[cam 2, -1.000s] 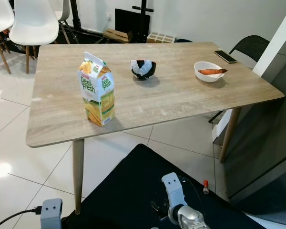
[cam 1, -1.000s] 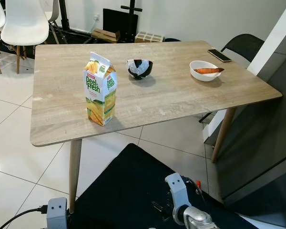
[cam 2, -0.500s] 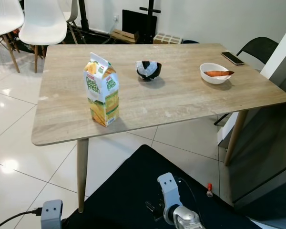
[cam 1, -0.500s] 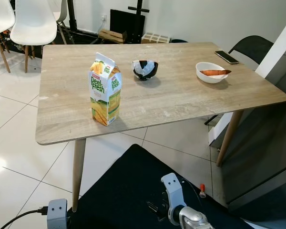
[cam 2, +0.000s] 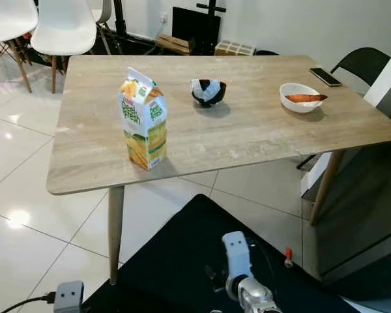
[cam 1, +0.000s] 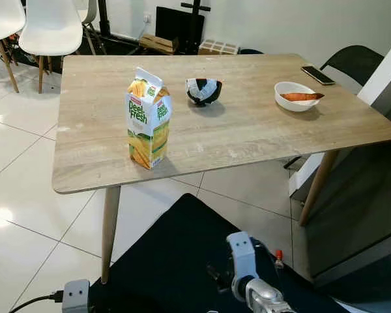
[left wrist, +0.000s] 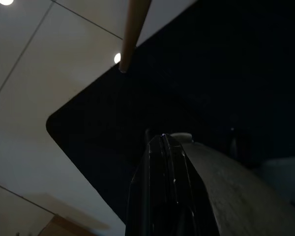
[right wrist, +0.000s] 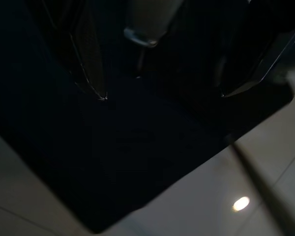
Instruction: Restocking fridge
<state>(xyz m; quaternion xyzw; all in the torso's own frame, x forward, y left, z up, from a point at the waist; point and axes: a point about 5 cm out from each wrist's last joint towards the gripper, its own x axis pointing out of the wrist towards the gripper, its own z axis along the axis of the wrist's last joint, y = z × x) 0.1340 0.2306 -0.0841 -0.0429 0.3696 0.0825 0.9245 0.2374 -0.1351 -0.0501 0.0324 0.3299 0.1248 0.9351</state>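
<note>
Approach to table; both arms idle.

Right gripper hangs low with fingers spread wide; left gripper closed, empty. Juice carton stands upright near the wooden table's front-left edge. Probably heavy, stiff-walled, smooth: grip mid-body across flat sides.

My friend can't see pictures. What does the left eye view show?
A juice carton stands upright near the front of a wooden table. Farther back sit a black bowl, a white bowl holding a carrot, and a phone.
</note>
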